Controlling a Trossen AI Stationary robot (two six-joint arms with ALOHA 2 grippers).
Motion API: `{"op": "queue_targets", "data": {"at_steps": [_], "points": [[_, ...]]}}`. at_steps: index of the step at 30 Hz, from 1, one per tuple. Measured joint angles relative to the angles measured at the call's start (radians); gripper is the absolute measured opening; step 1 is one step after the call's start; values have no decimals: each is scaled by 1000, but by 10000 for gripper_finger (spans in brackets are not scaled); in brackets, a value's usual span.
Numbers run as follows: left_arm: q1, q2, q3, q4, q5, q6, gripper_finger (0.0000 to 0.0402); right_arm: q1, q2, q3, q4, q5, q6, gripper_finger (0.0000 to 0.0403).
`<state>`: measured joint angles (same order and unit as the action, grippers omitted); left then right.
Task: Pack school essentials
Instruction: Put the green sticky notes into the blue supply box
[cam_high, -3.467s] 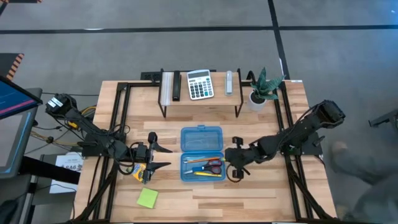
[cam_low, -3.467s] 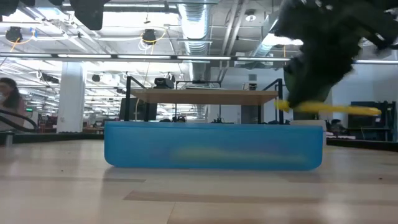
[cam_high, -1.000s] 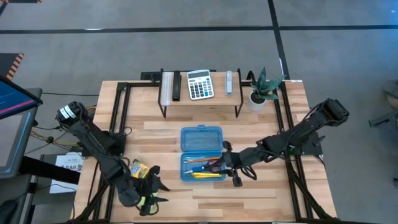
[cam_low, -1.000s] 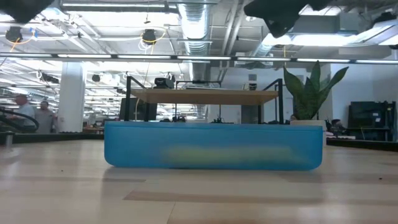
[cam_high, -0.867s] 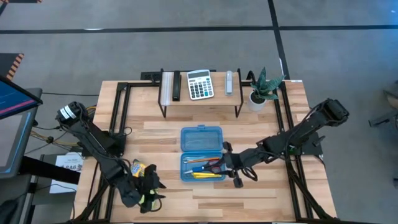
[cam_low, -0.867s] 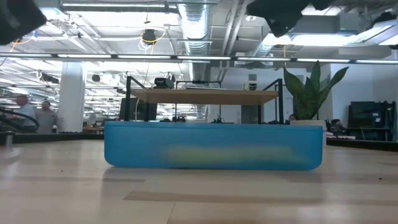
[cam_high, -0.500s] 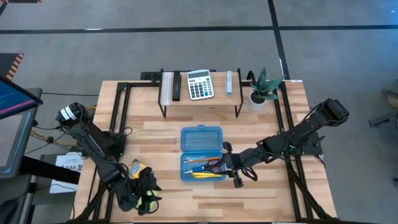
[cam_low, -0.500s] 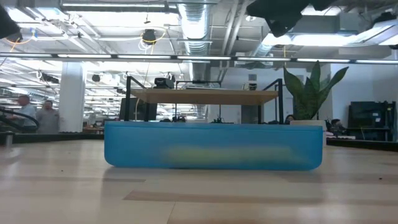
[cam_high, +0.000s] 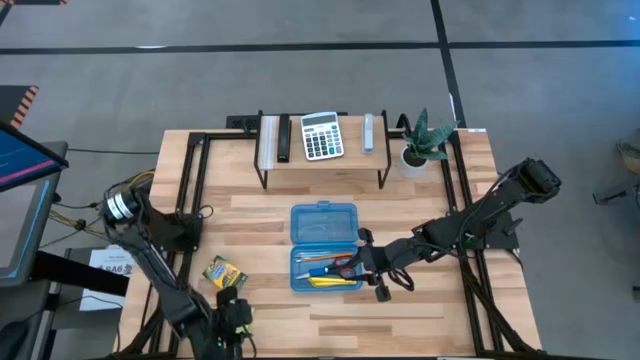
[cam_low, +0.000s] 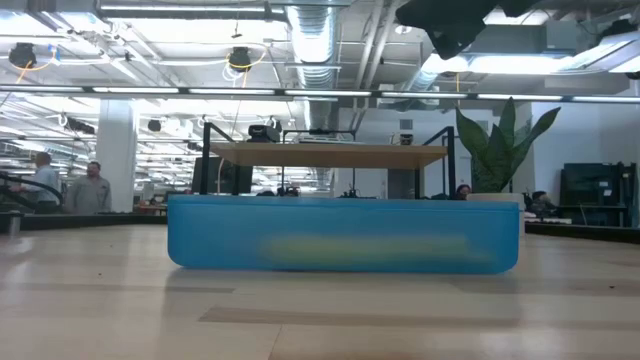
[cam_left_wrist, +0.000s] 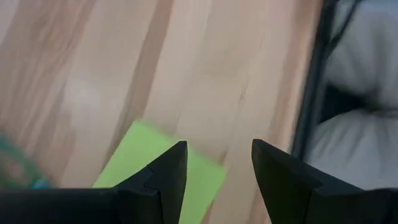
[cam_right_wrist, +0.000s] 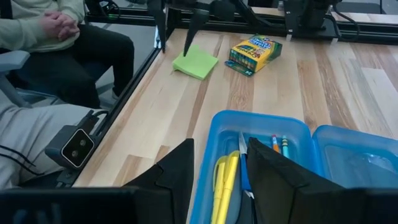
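Note:
The open translucent blue case (cam_high: 325, 247) lies mid-table; its tray holds red-handled scissors (cam_high: 341, 265) and yellow markers (cam_high: 322, 281) (cam_right_wrist: 224, 186). My right gripper (cam_high: 366, 265) (cam_right_wrist: 221, 146) hovers open beside the tray's right end, touching nothing. The yellow-green crayon box (cam_high: 223, 272) (cam_right_wrist: 254, 53) lies flat to the case's left. The lime-green sticky-note pad (cam_left_wrist: 155, 168) (cam_right_wrist: 195, 62) lies flat near the front-left corner, hidden in the high view by my left gripper (cam_high: 235, 315) (cam_left_wrist: 217, 146). That gripper is open, pointing down over the pad's edge. My left gripper comes at the sticky-note pad from above, with one finger (cam_left_wrist: 168, 177) over the pad's edge (cam_left_wrist: 199, 165) and the other over bare wood. That finger does not touch the pad.
A raised shelf at the far edge carries a white-and-grey calculator (cam_high: 320, 135). A potted plant (cam_high: 420, 145) stands at its right. A seated person (cam_right_wrist: 43, 25) is close beside the table's near edge. Bare wood lies in front of the case.
My left arm has drawn back toward the table's near-left corner, and its gripper has tipped from pointing right to pointing down over the sticky-note pad, which it now covers in the high view. My right arm has risen and moved sideways, and its gripper has opened wider.

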<state>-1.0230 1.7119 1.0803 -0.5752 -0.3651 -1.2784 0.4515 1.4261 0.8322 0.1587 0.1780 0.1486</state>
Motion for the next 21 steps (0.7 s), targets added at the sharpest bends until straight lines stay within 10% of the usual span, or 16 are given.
{"op": "queue_targets", "data": {"at_steps": [21], "points": [[-123, 78, 29, -80, -47, -233, 167, 6, 0, 0, 9, -1, 1, 163]]}}
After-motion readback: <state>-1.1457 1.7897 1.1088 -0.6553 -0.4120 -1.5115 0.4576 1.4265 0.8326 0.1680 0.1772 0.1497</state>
